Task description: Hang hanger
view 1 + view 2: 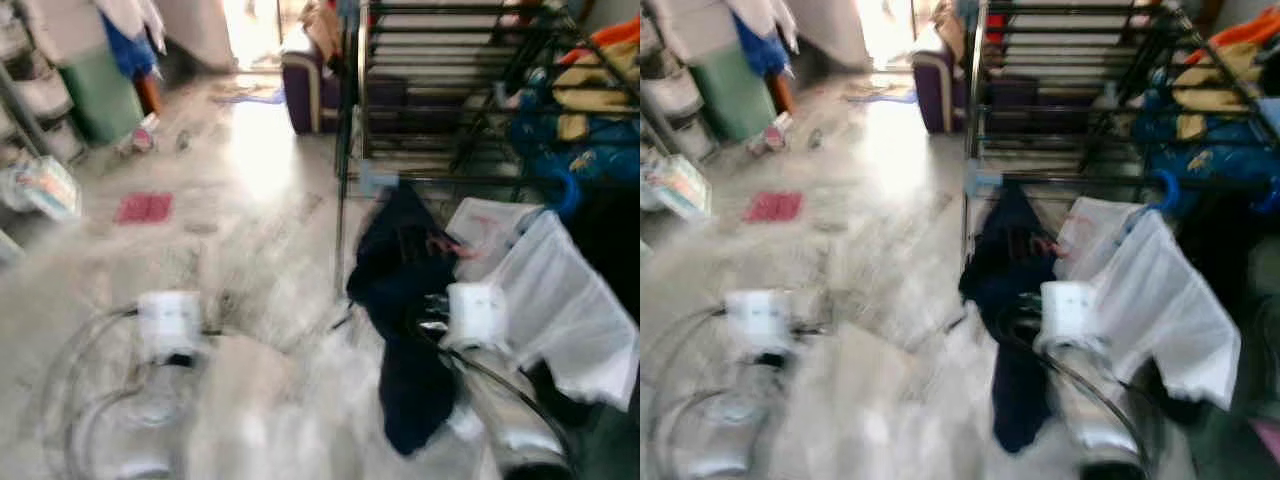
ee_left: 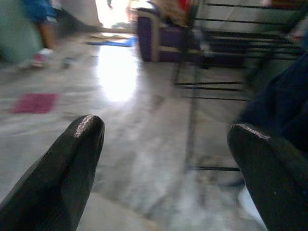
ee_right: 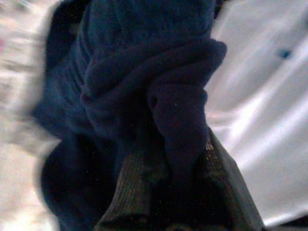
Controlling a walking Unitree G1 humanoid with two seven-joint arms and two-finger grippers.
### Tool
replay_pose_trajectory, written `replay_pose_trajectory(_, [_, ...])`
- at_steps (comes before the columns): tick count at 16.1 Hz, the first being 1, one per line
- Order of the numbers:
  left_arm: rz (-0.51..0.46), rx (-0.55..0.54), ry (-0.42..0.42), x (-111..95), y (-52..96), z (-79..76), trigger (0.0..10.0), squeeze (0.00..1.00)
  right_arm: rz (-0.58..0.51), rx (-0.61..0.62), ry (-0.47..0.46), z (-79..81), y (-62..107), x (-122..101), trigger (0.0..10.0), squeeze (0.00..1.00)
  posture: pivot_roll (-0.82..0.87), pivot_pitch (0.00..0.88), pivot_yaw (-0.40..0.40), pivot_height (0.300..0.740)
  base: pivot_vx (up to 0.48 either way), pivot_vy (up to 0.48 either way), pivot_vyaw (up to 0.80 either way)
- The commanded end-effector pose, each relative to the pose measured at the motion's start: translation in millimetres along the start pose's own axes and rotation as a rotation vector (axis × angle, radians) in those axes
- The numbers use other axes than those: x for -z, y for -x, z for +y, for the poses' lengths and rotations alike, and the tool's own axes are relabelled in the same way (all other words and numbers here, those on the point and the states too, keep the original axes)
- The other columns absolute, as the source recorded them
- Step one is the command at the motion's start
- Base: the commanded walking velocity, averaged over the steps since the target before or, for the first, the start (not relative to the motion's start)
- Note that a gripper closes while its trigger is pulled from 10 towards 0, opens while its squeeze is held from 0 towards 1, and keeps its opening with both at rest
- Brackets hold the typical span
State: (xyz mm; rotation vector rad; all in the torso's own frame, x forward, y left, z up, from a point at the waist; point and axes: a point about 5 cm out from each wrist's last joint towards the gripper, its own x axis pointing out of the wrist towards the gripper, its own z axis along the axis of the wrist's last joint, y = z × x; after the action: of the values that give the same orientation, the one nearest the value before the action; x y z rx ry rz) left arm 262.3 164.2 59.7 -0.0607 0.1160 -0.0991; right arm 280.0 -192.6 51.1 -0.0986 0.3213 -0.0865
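Eye views: dark navy garment (image 1: pixel 405 300) hangs off right gripper (image 1: pixel 432 318), just beside the drying rack (image 1: pixel 450 90); hanger itself not discernible. Left wrist: left gripper (image 2: pixel 163 159) wide, empty. Right wrist: fingers (image 3: pixel 127 187) pinch cloth only — judged liable to slip.

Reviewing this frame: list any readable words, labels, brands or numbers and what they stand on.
None can be read.
Printed packet by the shelving at the left: print too blurred to read.
White garment on the drying rack: a reddish mark, blurred, not legible.
Navy garment held in the right end effector: no text visible.
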Motion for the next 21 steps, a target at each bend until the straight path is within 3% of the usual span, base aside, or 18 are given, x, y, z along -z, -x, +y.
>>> replay_pose_trajectory(1, [0.007,-0.03,-0.019,-1.4,2.6,13.4,10.0,0.0,-0.065,-0.017,-0.014,9.0,-2.3,-15.4,10.0,0.0,0.04,0.0,0.01,0.74,0.442,0.0,0.0])
replay_pose_trajectory(5, [0.016,-0.006,0.002,0.8,3.6,7.6,10.0,0.0,-0.068,-0.017,-0.012,9.7,-2.7,-15.7,10.0,0.0,0.04,0.0,0.01,0.74,0.437,0.0,-0.11])
replay_pose_trajectory(8, [0.032,0.012,0.029,2.3,3.0,4.8,10.0,0.0,-0.052,-0.027,-0.006,11.0,-2.8,-12.8,10.0,0.0,0.04,0.0,0.007,0.74,0.289,0.383,0.0])
replay_pose_trajectory(17, [0.06,0.062,0.037,6.9,5.0,-1.0,10.0,0.0,-0.033,-0.035,0.007,12.5,-3.2,-9.7,10.0,0.0,0.04,0.0,-0.001,0.74,0.0,0.468,-0.35])
replay_pose_trajectory(21, [0.096,0.075,0.03,11.9,6.4,-3.8,10.0,0.0,-0.035,-0.04,0.006,14.4,-2.5,-9.3,10.0,0.0,0.04,0.0,-0.002,0.74,0.176,0.149,0.0])
